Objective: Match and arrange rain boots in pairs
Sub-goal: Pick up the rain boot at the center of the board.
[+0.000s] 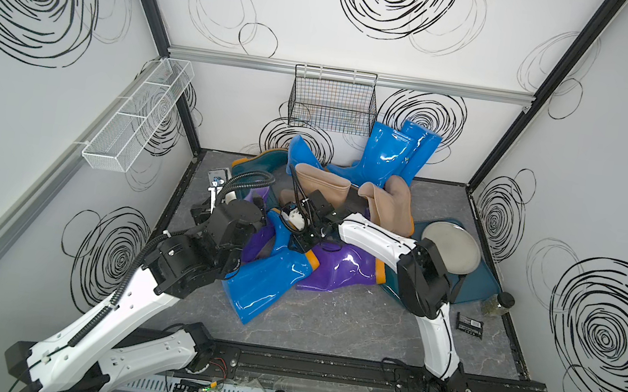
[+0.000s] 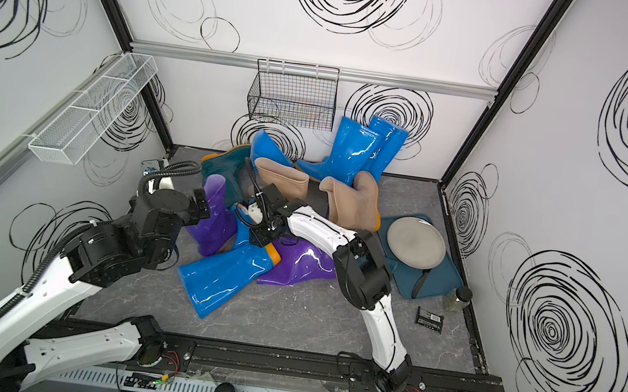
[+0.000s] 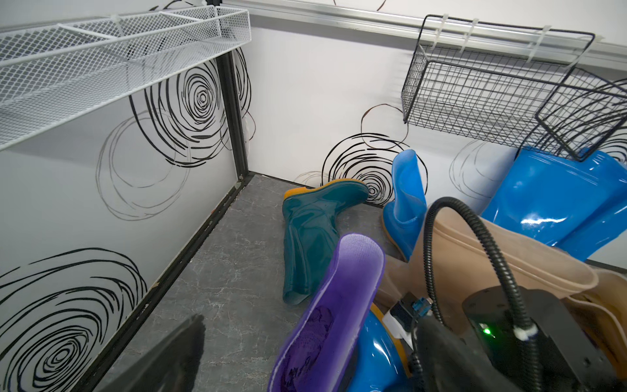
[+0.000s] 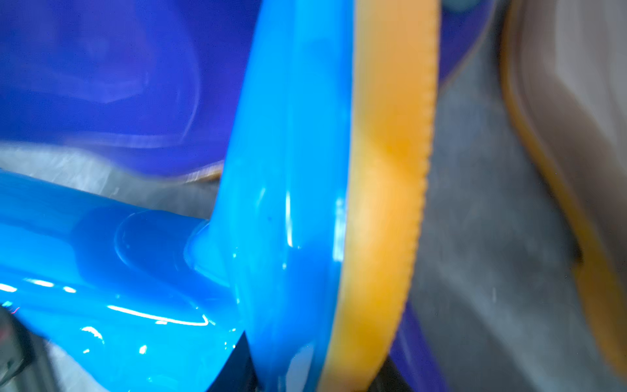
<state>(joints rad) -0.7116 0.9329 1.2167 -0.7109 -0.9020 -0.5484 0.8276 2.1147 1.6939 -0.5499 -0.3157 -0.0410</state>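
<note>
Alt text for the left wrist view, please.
A dark teal glossy rubber boot lies on its side on the grey marbled floor, a purple rubber boot nearer the camera. Beside them crowd bright blue boots and a tan boot, under a black wire basket; a white mesh shelf hangs on the side wall.

Blue boot: glossy smooth rubber; orange sole ribbed, matt. Tan boot: matt. Black basket: metal wire.

The left arm and right arm wear glossy white shells dotted with small screw holes, linked by blocky black joints. A ribbed black conduit runs along the left arm.
</note>
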